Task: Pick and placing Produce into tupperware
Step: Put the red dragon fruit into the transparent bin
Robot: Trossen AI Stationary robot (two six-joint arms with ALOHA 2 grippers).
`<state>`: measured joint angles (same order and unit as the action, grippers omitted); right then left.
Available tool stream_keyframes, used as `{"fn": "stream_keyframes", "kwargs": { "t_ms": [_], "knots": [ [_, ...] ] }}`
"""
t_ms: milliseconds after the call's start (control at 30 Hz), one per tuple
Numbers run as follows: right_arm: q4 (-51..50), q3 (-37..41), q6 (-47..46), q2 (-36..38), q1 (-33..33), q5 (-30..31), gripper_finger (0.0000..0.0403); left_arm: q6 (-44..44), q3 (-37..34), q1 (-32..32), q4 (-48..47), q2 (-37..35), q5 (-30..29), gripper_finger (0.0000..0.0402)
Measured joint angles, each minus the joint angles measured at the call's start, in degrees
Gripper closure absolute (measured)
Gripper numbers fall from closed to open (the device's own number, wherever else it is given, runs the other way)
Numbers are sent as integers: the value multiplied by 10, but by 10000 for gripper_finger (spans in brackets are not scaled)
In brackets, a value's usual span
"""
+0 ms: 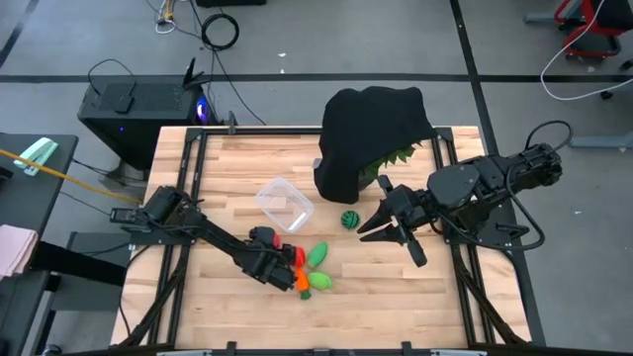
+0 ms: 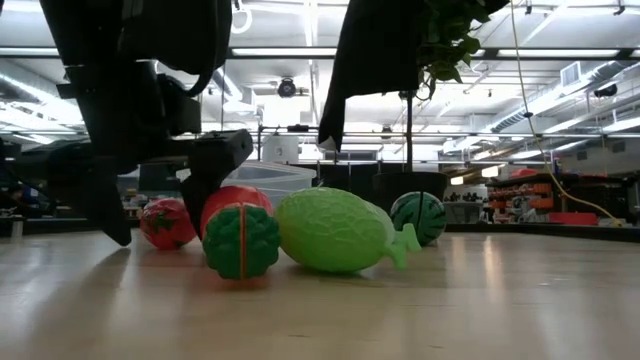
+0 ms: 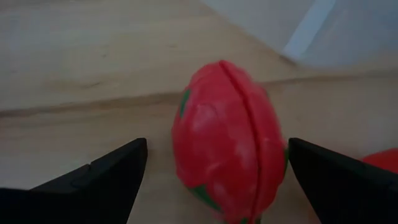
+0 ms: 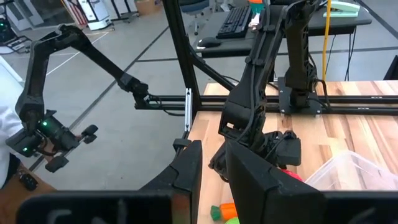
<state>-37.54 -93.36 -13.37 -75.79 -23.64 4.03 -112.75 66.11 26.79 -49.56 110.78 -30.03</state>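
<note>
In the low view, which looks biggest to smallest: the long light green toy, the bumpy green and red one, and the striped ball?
1. Long light green toy, clearly widest.
2. Bumpy green and red toy.
3. Striped ball, though it sits farther back, so it may only look smaller than the bumpy toy.

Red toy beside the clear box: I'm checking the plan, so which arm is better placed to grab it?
Left. Its tool is open with the red toy between its fingers. The right tool hovers past the striped ball, away from the cluster.
</note>
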Motion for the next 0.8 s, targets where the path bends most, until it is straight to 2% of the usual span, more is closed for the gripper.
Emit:
{"fn": "stream_keyframes", "kwargs": {
  "t_ms": [267,600,800],
  "knots": [
    [0,0,-1,0,0,0,325,-1,0,0,-1,0,-33,5],
    [1,0,-6,0,0,0,328,18,0,-7,-2,0,-34,5],
    [20,0,-6,0,0,0,328,25,-24,-17,25,0,-29,5]
  ]
}}
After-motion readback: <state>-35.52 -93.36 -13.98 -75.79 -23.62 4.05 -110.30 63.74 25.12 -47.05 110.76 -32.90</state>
